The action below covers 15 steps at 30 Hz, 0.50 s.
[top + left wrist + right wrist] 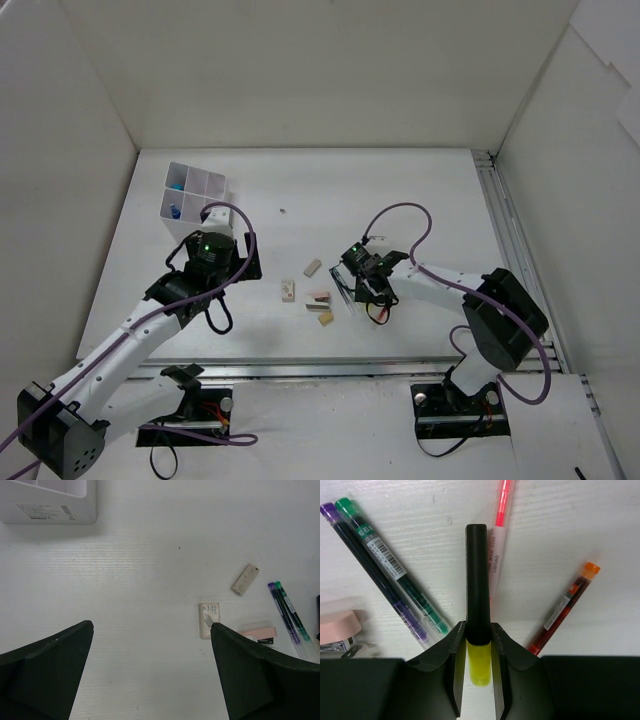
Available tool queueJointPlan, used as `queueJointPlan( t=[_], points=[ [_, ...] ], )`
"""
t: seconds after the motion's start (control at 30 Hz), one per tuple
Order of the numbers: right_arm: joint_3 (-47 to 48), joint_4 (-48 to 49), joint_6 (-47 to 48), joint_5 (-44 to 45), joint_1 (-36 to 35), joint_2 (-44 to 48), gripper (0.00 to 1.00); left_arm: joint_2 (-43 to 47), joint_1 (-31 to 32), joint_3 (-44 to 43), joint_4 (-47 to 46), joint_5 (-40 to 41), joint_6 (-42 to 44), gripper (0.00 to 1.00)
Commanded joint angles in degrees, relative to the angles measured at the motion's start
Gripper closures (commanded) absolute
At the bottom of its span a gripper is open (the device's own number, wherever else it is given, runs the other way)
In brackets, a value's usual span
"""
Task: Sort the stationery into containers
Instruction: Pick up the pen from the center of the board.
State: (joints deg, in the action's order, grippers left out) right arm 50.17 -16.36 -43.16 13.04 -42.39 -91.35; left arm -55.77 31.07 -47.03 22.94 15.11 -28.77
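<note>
My right gripper (479,630) is shut on a highlighter (476,580) with a black barrel and a yellow end. It is low over the table among the pens (345,290), right of centre in the top view (364,277). Around it lie a purple pen (375,575), a green pen (395,565), a pink-red pen (500,515) and an orange-capped red pen (565,607). My left gripper (151,626) is open and empty over bare table, below the white grid box (195,200). A white eraser (209,615), a beige eraser (245,579) and a pink stapler (260,631) lie to its right.
The grid box holds small blue items (175,210) in its left compartments. A third, tan eraser (325,318) lies near the front. White walls enclose the table on three sides, and a metal rail (505,240) runs along the right edge.
</note>
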Motion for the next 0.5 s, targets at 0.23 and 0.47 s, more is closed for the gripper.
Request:
queueJointPlan(
  t=[0.23,0.47],
  points=[
    [1.95,-4.73,3.16,-0.2,-0.5,2.06,0.86,-0.13,0.22,-1.93,-2.81,0.88,0.21,0.01],
    [4.23,-5.17,14.31,-5.39,-1.9,3.72,0.98,-0.74,0.22,-1.23,-6.93,-3.07,4.33,0.01]
  ],
)
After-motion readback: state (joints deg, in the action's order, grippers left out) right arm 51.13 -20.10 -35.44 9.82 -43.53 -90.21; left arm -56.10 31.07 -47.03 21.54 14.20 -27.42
